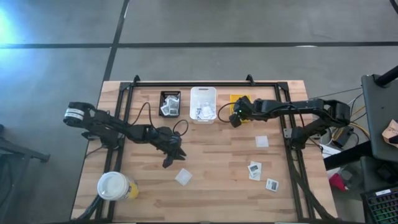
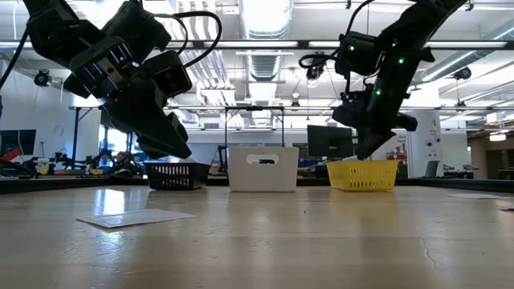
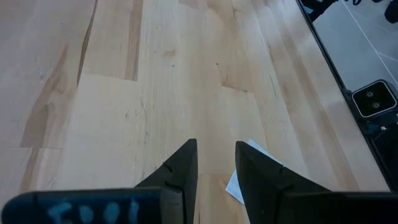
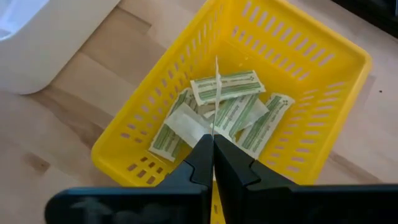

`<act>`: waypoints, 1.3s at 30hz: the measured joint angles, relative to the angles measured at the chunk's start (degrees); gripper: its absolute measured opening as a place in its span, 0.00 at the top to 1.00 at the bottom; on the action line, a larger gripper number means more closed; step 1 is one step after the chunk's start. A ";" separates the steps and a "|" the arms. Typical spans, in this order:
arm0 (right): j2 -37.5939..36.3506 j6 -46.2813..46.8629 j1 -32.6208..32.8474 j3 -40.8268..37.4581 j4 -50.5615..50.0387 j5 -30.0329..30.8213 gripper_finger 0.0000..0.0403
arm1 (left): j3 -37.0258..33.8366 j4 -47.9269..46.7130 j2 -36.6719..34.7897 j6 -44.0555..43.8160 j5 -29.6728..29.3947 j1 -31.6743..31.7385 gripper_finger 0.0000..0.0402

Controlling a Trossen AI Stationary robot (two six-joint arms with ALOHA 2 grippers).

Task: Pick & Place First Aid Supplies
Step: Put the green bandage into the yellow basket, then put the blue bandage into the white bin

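My right gripper (image 4: 213,140) hangs over the yellow bin (image 4: 155,124) at the table's far side, shut on a thin pale packet (image 4: 216,87) seen edge-on. Several pale green-printed strips (image 4: 239,115) lie on the bin's floor. My left gripper (image 3: 216,165) hovers open over the table's middle left, nothing between its fingers. A white square packet (image 1: 183,177) lies flat on the wood just past it, and in the left wrist view that packet (image 3: 237,182) is partly hidden behind one finger. More printed white packets (image 1: 254,169) lie flat at the near right. My right gripper pinches the packet's end (image 4: 214,127) between its two shut fingers. The fingers slant down from above the bin. The packet sticks out beyond the fingertips, edge toward the camera, lifted clear above the strips in the yellow bin.
A black bin (image 1: 170,103) and a white bin (image 1: 203,104) stand beside the yellow bin (image 1: 235,99) along the far edge. A white-lidded cup (image 1: 114,186) stands near the left front corner. Loose packets (image 1: 262,141) (image 1: 272,185) lie at the right. Bare wood lies between the arms.
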 joint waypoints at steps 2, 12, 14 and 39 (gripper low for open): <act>0.00 -0.24 0.00 0.00 0.02 0.04 0.97 | 0.00 0.00 0.00 -0.02 0.01 0.00 0.75; -0.09 -0.54 0.00 0.00 0.08 0.63 0.81 | 0.00 0.00 0.00 -0.02 0.01 -0.09 0.75; -0.36 -0.50 0.00 0.00 0.04 0.47 0.78 | 0.00 0.00 0.00 -0.02 0.01 -0.32 0.75; -3.34 -2.41 28.70 7.48 8.67 5.27 0.88 | 9.58 -15.93 0.00 -3.22 -7.12 -15.36 0.75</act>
